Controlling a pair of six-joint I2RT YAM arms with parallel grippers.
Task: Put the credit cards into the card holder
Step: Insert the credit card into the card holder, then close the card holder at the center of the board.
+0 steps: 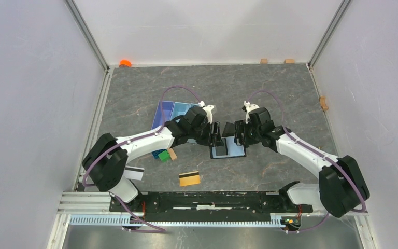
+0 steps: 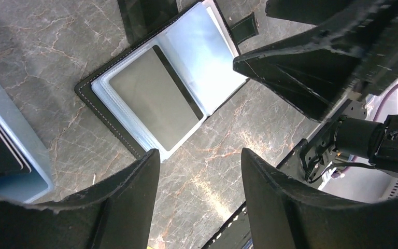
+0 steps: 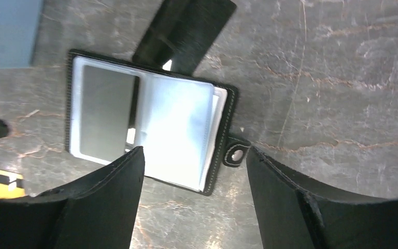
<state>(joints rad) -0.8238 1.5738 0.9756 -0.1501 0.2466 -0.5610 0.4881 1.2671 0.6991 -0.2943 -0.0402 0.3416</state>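
The black card holder [image 1: 228,151] lies open on the table, its light blue sleeves up. One card [image 2: 153,98] with a dark stripe sits inside a sleeve [image 3: 106,111]. A gold card [image 1: 189,178] and a white striped card [image 1: 133,173] lie flat nearer the arm bases. My left gripper [image 1: 215,136] hovers at the holder's left edge, open [image 2: 199,155] with only table between its fingers. From the right side, my right gripper [image 1: 231,133] stands open [image 3: 194,153] over the holder's near edge, one finger beside the snap tab [image 3: 235,153].
A light blue tray [image 1: 173,111] lies behind the left arm. Green and blue bricks [image 1: 160,154] and a tan wooden block [image 1: 172,154] sit under its forearm. Small wooden blocks [image 1: 264,61] and an orange piece [image 1: 125,63] rest along the back wall.
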